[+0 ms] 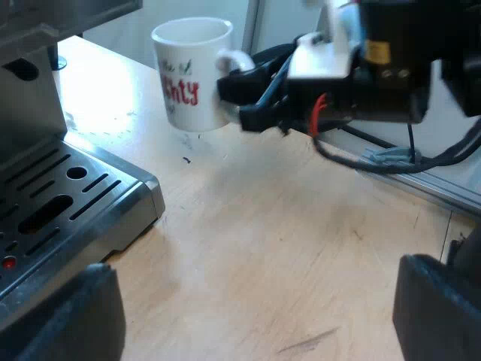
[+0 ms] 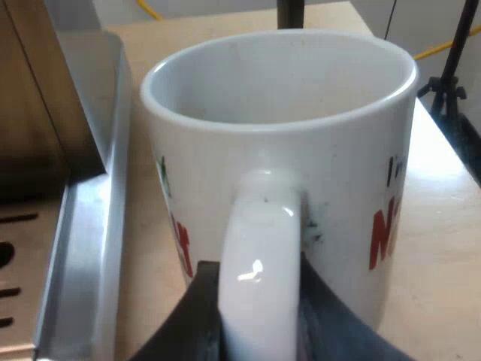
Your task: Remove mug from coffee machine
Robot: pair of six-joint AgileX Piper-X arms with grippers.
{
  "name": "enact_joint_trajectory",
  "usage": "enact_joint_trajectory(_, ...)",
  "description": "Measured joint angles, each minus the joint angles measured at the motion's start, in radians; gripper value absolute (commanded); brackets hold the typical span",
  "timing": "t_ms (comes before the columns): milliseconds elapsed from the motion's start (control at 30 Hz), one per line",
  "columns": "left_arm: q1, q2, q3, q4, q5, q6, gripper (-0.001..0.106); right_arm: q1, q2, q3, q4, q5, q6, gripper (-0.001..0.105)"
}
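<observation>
The left wrist view takes in the whole mug point(image 1: 192, 75). It stands upright just beside the machine point(image 1: 30, 98), clear of the slotted drip tray point(image 1: 83, 195) and over the wooden table point(image 1: 285, 248). This view also shows the right gripper point(image 1: 252, 101) reaching in at the side of the mug facing away from the machine. My left gripper point(image 1: 255, 320) hangs over bare table near the tray's corner. Its fingers point(image 1: 71, 316) are spread wide with nothing between them.

The right wrist view gives the grip itself. The two black fingers point(image 2: 197, 316) pinch the white handle point(image 2: 259, 256), one on each side, and the mug's inside looks empty (a few dark specks near the handle's root). The tray's metal edge runs close alongside the mug.

The red and green lettering wraps around the mug, so neither view shows enough to read it. The fingers' tips are cut off under the handle. The mug's base sits low beside the tray, but I cannot tell whether it touches the table. The machine's upper part is cut off.
</observation>
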Motion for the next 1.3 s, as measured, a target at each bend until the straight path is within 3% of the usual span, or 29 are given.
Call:
enact_joint_trajectory(100, 0.000, 0.000, 0.000, 0.000, 0.000, 0.000, 0.079, 0.000, 0.072, 0.000, -0.057, 0.000, -0.034, 0.000)
enact_joint_trajectory(333, 0.000, 0.000, 0.000, 0.000, 0.000, 0.000, 0.079, -0.026, 0.195, 0.000, -0.248, -0.008, -0.041, 0.000)
enact_joint_trajectory(700, 0.000, 0.000, 0.000, 0.015, 0.000, 0.000, 0.079, -0.159, 0.356, -0.002, -0.412, -0.177, -0.051, 0.000)
enact_joint_trajectory(1133, 0.000, 0.000, 0.000, 0.025, 0.000, 0.000, 0.079, -0.160, 0.527, -0.002, -0.648, -0.180, -0.079, 0.000)
enact_joint_trajectory(1300, 0.000, 0.000, 0.000, 0.025, 0.000, 0.000, 0.079, -0.160, 0.533, 0.044, -0.690, -0.180, -0.087, 0.000)
